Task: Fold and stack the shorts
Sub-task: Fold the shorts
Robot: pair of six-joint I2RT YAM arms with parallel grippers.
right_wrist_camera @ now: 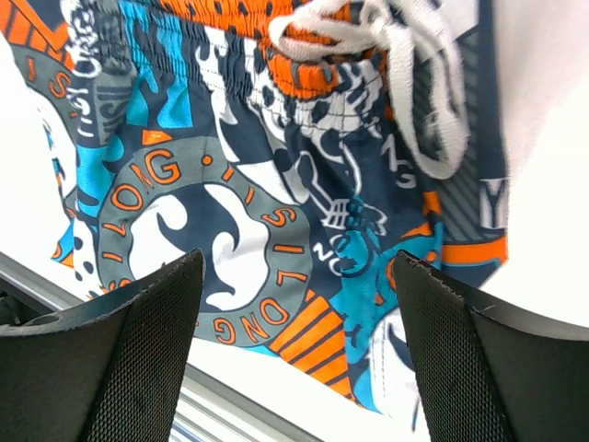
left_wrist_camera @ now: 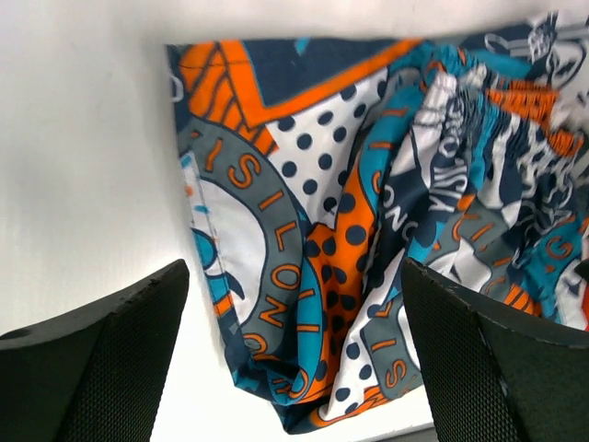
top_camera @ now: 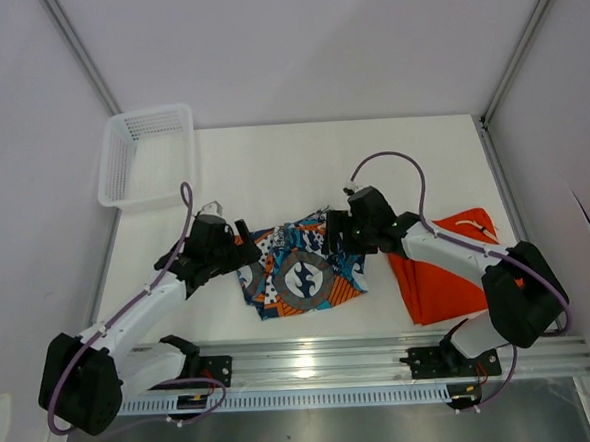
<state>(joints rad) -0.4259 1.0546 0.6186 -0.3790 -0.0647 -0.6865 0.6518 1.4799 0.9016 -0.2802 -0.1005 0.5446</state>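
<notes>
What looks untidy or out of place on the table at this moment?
The patterned shorts lie crumpled at the middle, with bunched folds and the white drawstring loose. The orange shorts lie apart at the right, partly under the right arm, not stacked. Nothing looks damaged.

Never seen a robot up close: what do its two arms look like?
Both the left arm and right arm have white segments joined by bulky black joints. A purple cable loops along each. Their black jaws have a fine mesh-textured inner face.
</notes>
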